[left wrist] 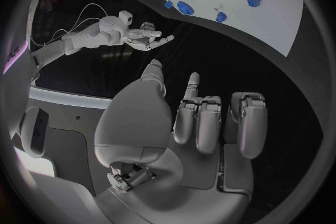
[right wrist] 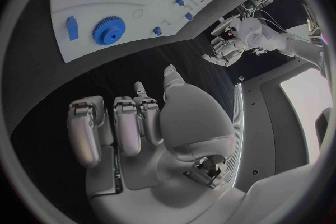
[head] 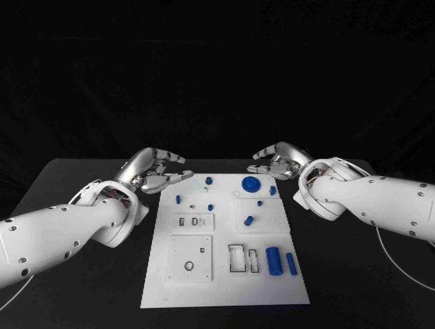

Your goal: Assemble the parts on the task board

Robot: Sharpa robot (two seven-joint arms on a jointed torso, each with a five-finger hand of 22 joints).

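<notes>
Blue parts (head: 275, 261) are scattered over the white task board (head: 227, 291) mid-counter (head: 59, 178), a gear (head: 251, 183) at the far end, so I'd guess nothing's been fitted yet. Both the left hand (head: 156, 170) and right hand (head: 281, 161) hover at the board's far corners, fingers loosely apart and holding nothing, probably staged for a first pick. No readable writing except the letters "US" on my body.

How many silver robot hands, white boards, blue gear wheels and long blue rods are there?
Silver robot hands: 2 (left hand, right hand)
White flat task board: 1
Blue toothed gear wheel: 1
Long blue rods lying flat: 2
Total: 6
</notes>
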